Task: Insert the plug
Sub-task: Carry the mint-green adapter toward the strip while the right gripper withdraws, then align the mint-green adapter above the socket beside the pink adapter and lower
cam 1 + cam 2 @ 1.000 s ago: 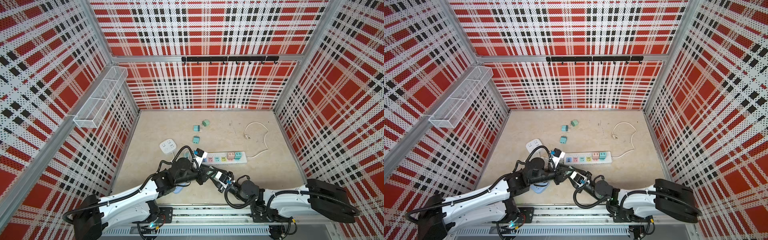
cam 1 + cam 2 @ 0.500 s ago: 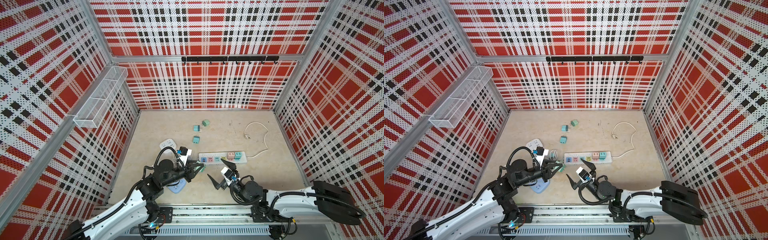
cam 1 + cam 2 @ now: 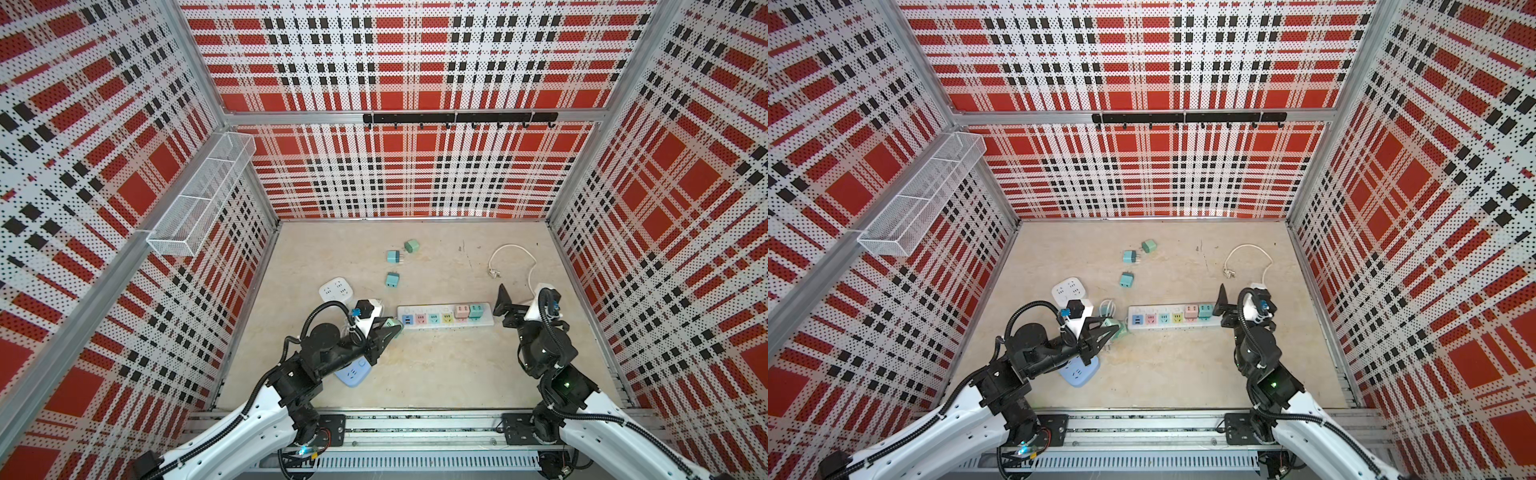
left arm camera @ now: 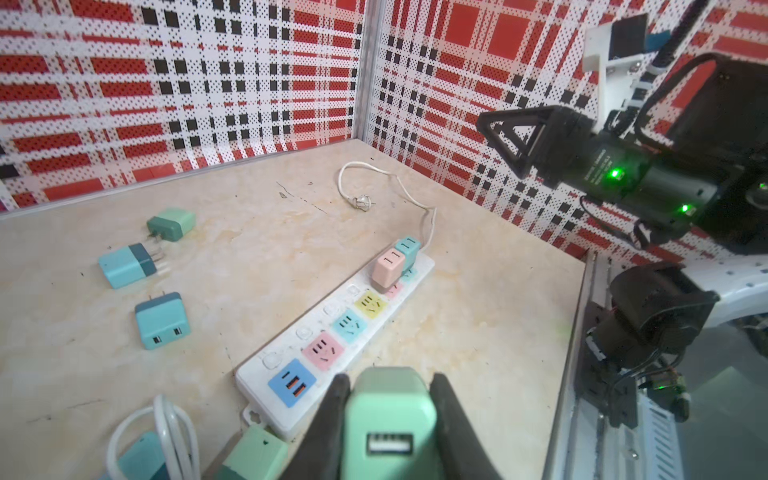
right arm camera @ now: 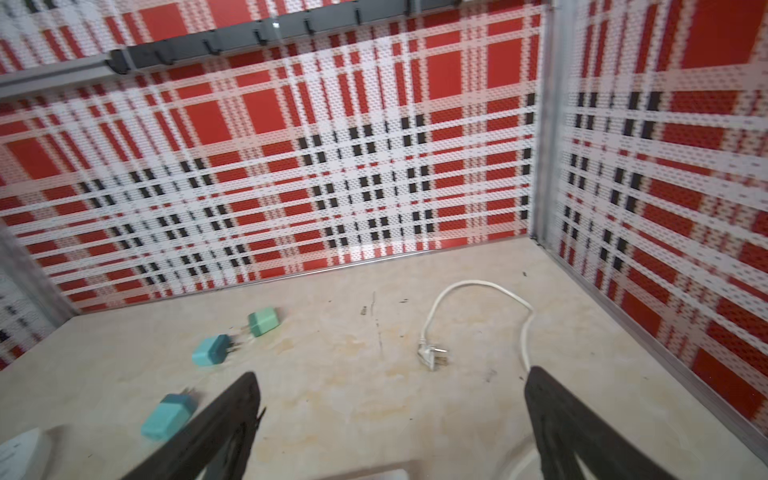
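My left fingers are clenched on either side of the mint-green plug, so my left gripper is grasping it. The plug's USB port faces my wrist camera, and I cannot see its prongs from here. In a top view the plug hangs just off the left end of the power strip, near it but not over any socket. Just ahead of my fingertips lies the strip's blue USB block. After it come the pink socket, the teal socket and the yellow socket, all three free. Beyond them a pink adapter and a teal adapter are already seated at the far end. My right gripper is spread wide and holds nothing. It sits close by the strip's right end, though I cannot tell whether it touches. Three loose adapters lie close together toward the back of the table, and more lie near the strip's left end. I judge this to be the carry-and-align step: the plug is in hand and insertion has not begun. The next move calls for bringing the plug over a free socket, the pink one being nearest. I must then turn the prongs down to match the slots and press straight in. The strip looks light and may slide, so bracing its far end with my right gripper would help.
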Robot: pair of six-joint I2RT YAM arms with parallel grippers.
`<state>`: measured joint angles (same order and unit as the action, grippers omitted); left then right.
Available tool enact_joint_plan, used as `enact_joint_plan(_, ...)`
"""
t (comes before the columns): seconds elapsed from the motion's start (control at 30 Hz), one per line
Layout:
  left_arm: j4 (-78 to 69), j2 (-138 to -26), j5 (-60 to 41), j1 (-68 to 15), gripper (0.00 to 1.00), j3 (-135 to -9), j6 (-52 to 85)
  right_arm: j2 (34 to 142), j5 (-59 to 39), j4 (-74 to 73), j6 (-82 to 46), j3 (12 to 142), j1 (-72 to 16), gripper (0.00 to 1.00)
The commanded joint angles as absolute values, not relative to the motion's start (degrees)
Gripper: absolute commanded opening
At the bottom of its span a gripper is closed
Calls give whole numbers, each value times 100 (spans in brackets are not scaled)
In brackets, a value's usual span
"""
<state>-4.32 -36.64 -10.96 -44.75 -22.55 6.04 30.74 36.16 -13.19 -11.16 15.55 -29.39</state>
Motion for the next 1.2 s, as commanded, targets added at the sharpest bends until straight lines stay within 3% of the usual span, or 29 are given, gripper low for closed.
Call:
enact_joint_plan(0.0, -866, -3947, -1630, -4531, 0, -2416, -484, 3351, 2950, -815, -1701, 1451, -2274, 100)
enact_joint_plan(0.07, -885, -4239, -2351, -4623, 0, -2502, -1502, 3778, 2768, -998, -1794, 1453, -2042, 100)
enact_joint_plan(0.13, -1023, -4551, -2262, -4813, 0, -2567, -2016, 4236, 2946, -1380, -1890, 1384, -1989, 100)
enact_joint_plan(0.27, -1027, -5435, -2219, -4927, 0, -2967, -2624, 5041, 2088, -2291, -1667, 1294, -1916, 100)
enact_joint_plan(0.4, -1015, -6428, -2592, -4754, 0, -3575, -2884, 5367, 2085, -1999, -1772, 1546, -1910, 100)
enact_joint_plan(1.17, 2278, -10249, -1954, -4661, 0, -7630, -3757, 4824, 2225, -2263, -1846, 1147, -1907, 100)
